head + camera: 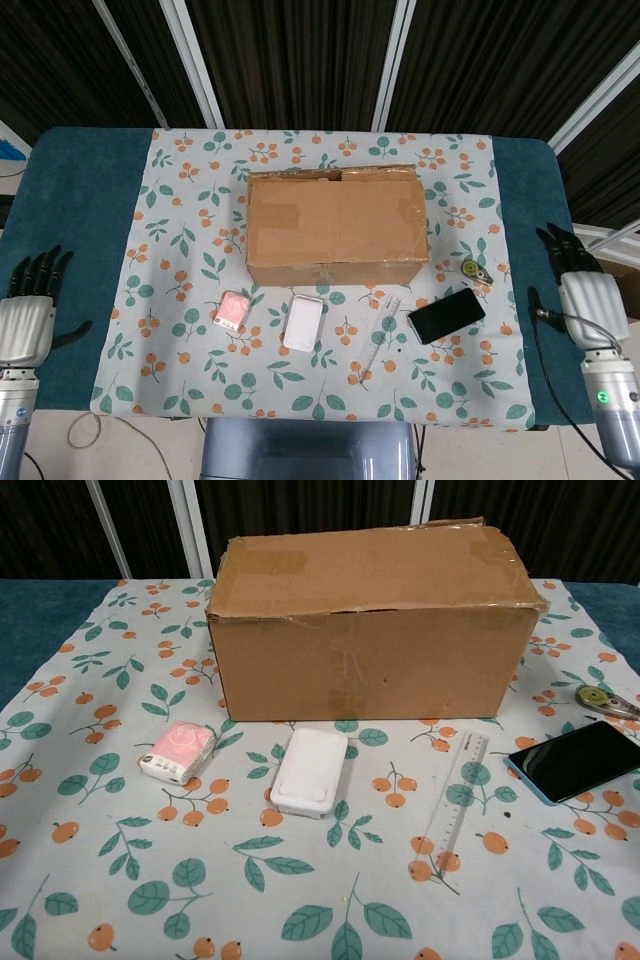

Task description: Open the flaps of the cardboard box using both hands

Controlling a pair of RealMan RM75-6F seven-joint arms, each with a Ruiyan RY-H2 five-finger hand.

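Cardboard box (337, 228) sits mid-tabletop on the floral cloth (190, 215), brown, rectangular, its top flaps shut with creased tape patches and a ragged far edge. Just in front of it you have a pink tissue pack (232, 311), a white rounded case (303, 322), a clear ruler (381, 327), a dark phone (446, 315) and a small tape dispenser (477, 272). Your left hand (27, 317) hovers at the left tabletop edge over teal felt (75, 200), fingers spread, holding nothing. Your right hand (578, 290) hovers off the right edge, fingers apart, likewise holding nothing. Both are well apart from the box, with bare cloth at each box end.
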